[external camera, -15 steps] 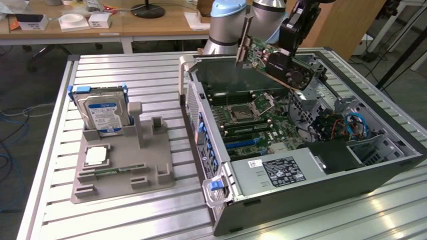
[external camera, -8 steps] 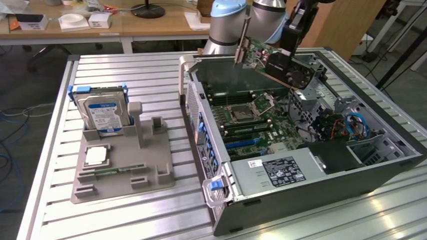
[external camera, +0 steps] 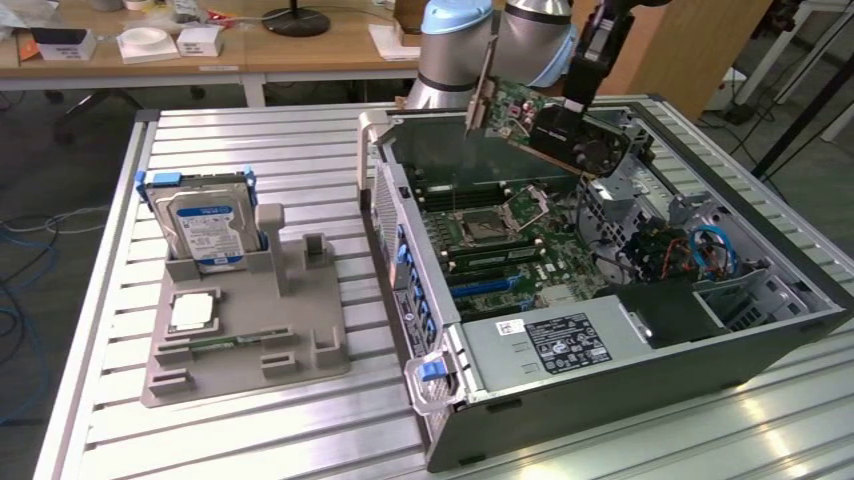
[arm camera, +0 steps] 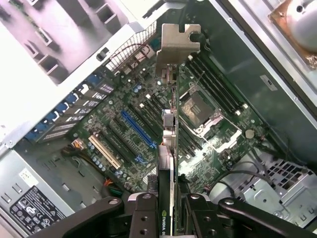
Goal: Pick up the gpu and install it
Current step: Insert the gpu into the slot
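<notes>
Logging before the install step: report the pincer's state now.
Pincer: shut on the gpu, holding it edge-on above the motherboard.

On the black face of the gpu (arm camera: 167, 198), seen in the wrist view: a green logo and the word "NVIDIA" in white, followed by letters cut off at the picture's edge. On the power supply (external camera: 534, 368): a black label (external camera: 577, 340) packed with white print and small marks, too fine to read. Just beside it, a white sticker (external camera: 509, 327) with dark lines, likewise unreadable. On the hard drive (external camera: 200, 190): a blue-and-white label (external camera: 211, 235) with fine print, not legible.
</notes>
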